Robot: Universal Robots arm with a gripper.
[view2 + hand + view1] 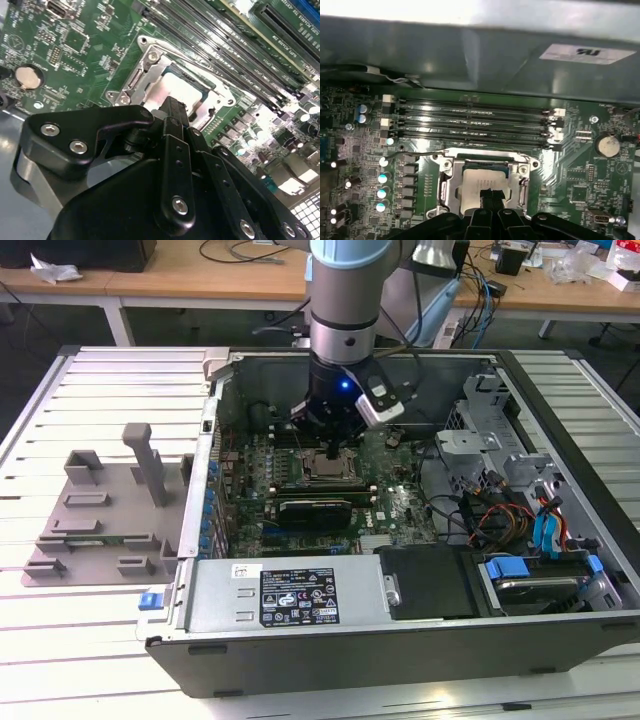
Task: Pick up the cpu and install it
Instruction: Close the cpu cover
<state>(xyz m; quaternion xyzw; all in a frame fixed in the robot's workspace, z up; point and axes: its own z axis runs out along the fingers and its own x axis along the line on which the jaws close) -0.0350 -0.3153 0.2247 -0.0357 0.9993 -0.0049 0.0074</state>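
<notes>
Exterior view: the gripper point(333, 447) hangs directly above the socket point(328, 470) inside the open case point(300, 635).

Second wrist view: the fingers point(172, 117) are closed together, with no gap at the tips, over the cpu point(176, 90).

First wrist view: the cpu point(481, 179) lies flat inside the socket point(446, 186). The closed tips sit over its middle. Contact cannot be confirmed.

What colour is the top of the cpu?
The cpu has a shiny silver top, seen best in the first wrist view.
</notes>
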